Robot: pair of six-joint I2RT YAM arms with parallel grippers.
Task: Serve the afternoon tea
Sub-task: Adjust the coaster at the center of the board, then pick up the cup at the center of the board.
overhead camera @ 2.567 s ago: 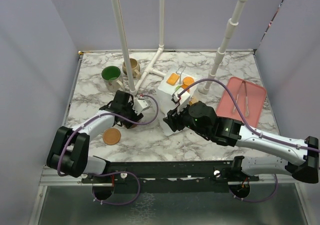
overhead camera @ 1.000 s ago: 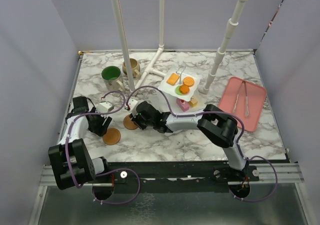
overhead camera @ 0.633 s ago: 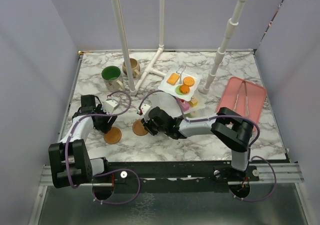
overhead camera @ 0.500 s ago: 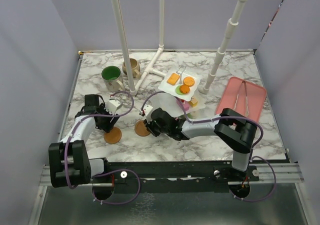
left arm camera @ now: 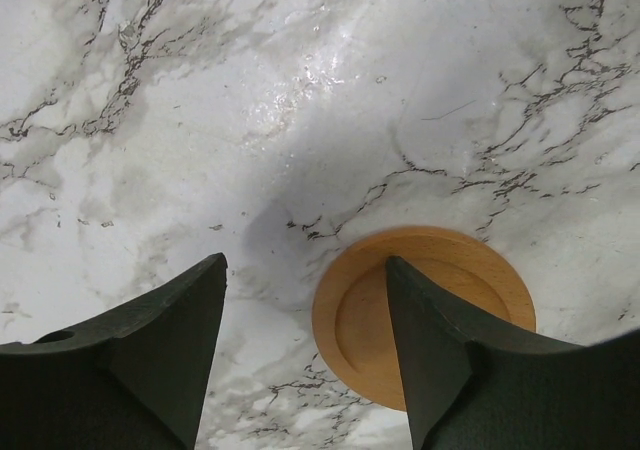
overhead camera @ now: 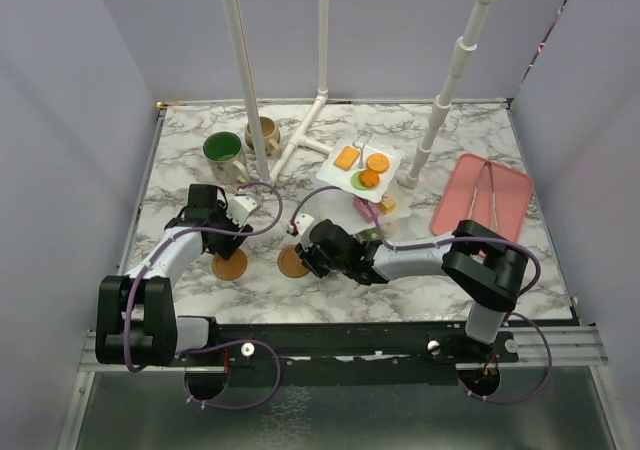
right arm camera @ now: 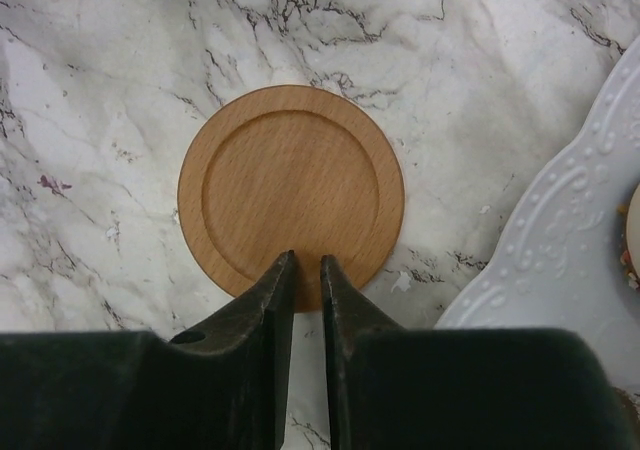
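On the tabletop [overhead camera: 260,290], the right pincer [right arm camera: 300,258], almost clenched, touched the right rim of one coaster [right arm camera: 290,185] lying to its left. The left pincer [left arm camera: 305,262] stood released beside the other coaster [left arm camera: 425,315].

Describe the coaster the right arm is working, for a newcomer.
From the white tiered stand, come toward the arms to two round brown coasters. It's the right coaster, nearer the stand, the right arm's near-closed fingers at its rim; the left coaster sits by the left arm's open fingers.
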